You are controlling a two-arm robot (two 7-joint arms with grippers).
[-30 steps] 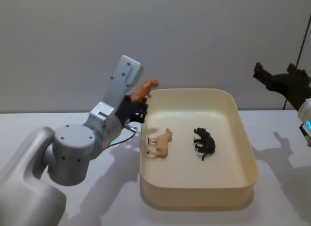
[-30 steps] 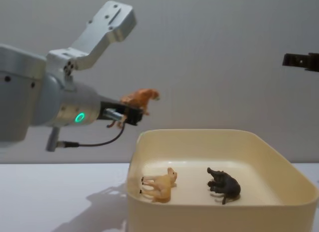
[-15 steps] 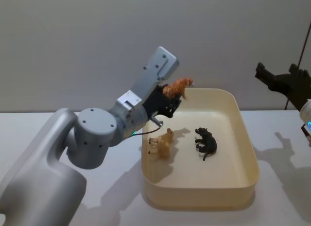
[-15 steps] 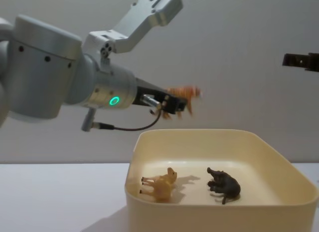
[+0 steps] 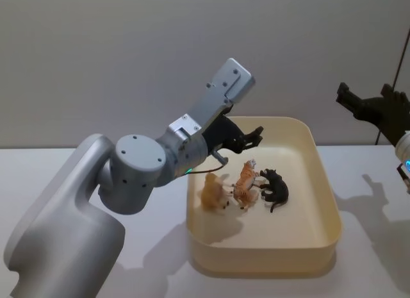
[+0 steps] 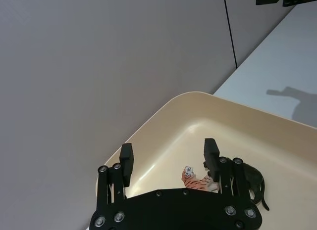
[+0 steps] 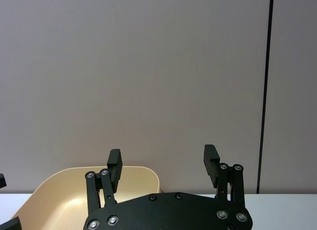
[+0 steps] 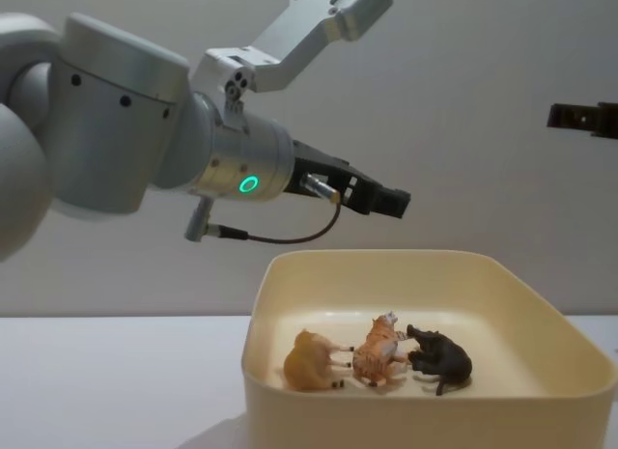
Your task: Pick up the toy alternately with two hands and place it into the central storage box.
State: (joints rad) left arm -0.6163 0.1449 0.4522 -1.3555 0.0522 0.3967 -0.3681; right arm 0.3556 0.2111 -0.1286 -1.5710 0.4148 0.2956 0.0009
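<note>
Above the middle of the cream-yellow storage box (image 5: 323, 202), the left claw (image 5: 251, 136) hangs released, its fingers spread wide and gripping nothing, clear of the rim below. On the box floor beneath it the orange tiger toy (image 5: 245, 184) lies touching a tan animal figure (image 5: 214, 191) on one side and a black one (image 5: 275, 188) on the other, with bare floor open toward the near and right walls. Well off to the right, the right claw (image 5: 366, 106) waits high over the white table (image 5: 154, 247), fingers likewise parted and empty.
</note>
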